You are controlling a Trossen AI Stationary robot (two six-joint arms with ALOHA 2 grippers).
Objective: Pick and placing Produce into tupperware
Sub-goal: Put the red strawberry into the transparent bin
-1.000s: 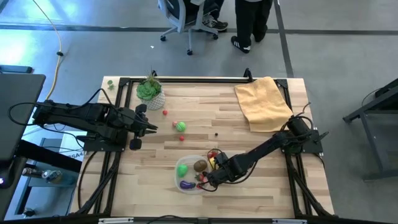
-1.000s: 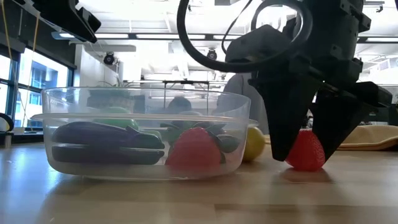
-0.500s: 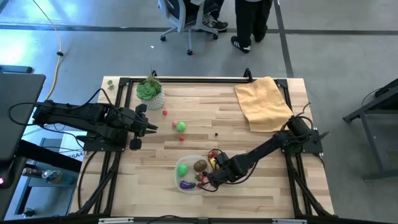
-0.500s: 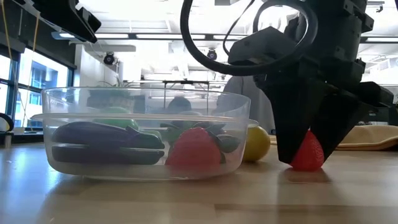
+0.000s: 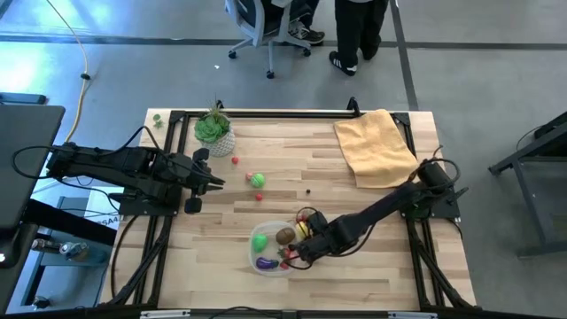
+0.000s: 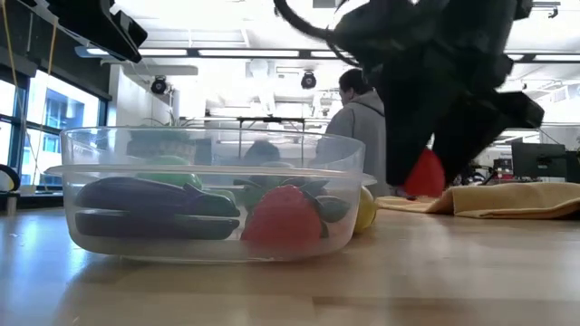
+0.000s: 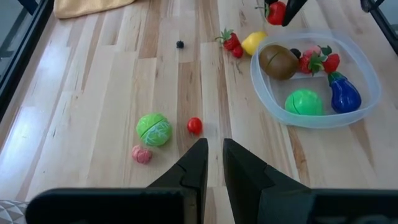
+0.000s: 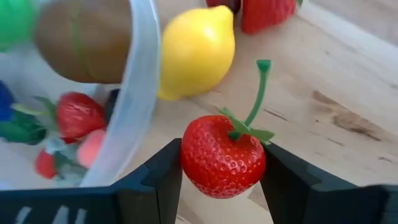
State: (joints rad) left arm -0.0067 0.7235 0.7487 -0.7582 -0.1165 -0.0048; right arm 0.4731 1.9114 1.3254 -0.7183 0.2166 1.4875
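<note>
Lifted clear of the counter [image 5: 372, 266] now, the strawberry [image 8: 222, 154] hangs in the right pincer [image 8: 221, 177], where a second ago it sat on the wood between the spread fingers. The pincer's two dark fingers press against the berry's sides, its green stem sticking up, and in the low view the red fruit [image 6: 423, 172] shows off the wood, about level with the tub's rim and beside it. From above, the right pincer [image 5: 301, 251] sits at the tupperware's [image 5: 259, 263] right edge, near the counter's front.

The tupperware [image 7: 368, 68] already contains a brown kiwi [image 7: 278, 61], a green round piece [image 7: 300, 101], a purple eggplant [image 7: 345, 94] and some strawberries [image 7: 317, 60]. A yellow lemon [image 8: 195, 50] lies on the counter just outside the tub wall, with another strawberry [image 7: 232, 42] beside it.

Farther back on the counter are a green cabbage [image 7: 153, 129], a small red tomato [image 7: 194, 125], a pink piece [image 7: 142, 154] and a small dark berry [image 7: 180, 44]. A yellow cloth [image 5: 375, 146] is at the far right corner and a potted plant [image 5: 213, 129] at the far left.

The left pincer [image 7: 212, 152] waits over the counter's left side, its fingers nearly together with only a thin gap, holding nothing.
</note>
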